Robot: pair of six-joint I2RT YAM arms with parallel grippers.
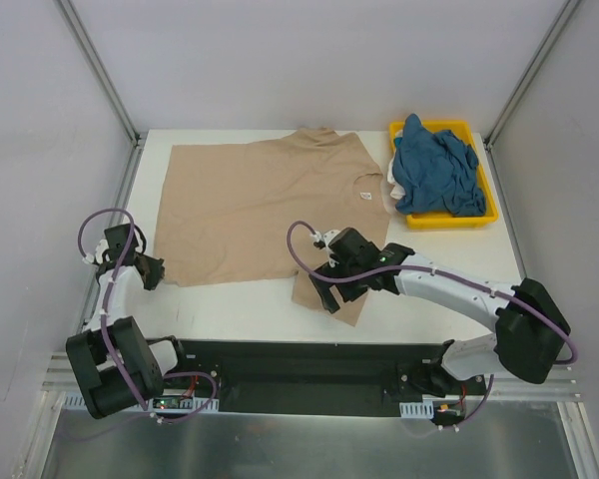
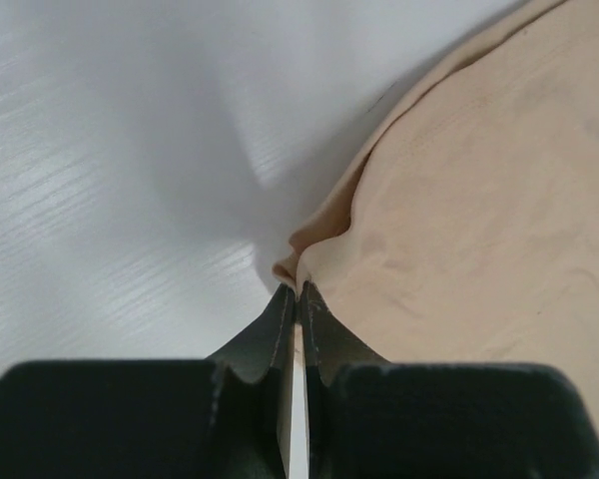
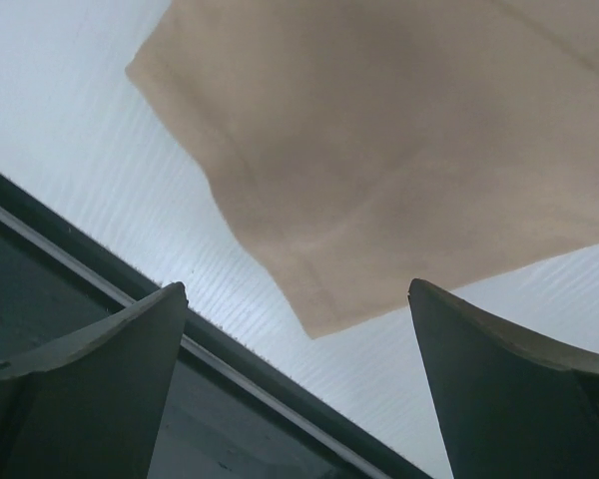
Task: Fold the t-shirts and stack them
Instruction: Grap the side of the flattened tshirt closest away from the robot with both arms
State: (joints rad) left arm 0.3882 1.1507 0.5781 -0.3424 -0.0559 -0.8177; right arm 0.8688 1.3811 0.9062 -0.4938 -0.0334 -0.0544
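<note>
A: Tan t-shirt (image 1: 260,205), where?
B: Spread flat on the table (image 1: 240,309), mid-left. Neck label (image 1: 365,195) is at the right side, so the collar points toward the yellow tray (image 1: 454,221). 1 sleeve (image 1: 349,307) sticks out toward the near edge.
A: Teal t-shirt (image 1: 437,170)?
B: Crumpled in the tray, far right corner, well apart from both arms. Untouched, my guess is it waits its turn.
A: Left gripper (image 1: 152,271)?
B: Closed tight on the tan shirt's near-left hem corner (image 2: 298,264). The wrist view shows cloth puckered right at the tips, table bare beside it. Reads as a pinch for lifting that corner over.
A: Right gripper (image 3: 298,289)?
B: Jaws spread wide, holding nothing. It hangs over the near sleeve, tip of the sleeve showing between the 2 fingers in its wrist view. It doesn't touch the cloth.
A: Why there?
B: Likely lining up a 2nd grab, so both arms carry 1 fold together.
A: Progress?
B: Early. 0 shirts folded, no stack.
</note>
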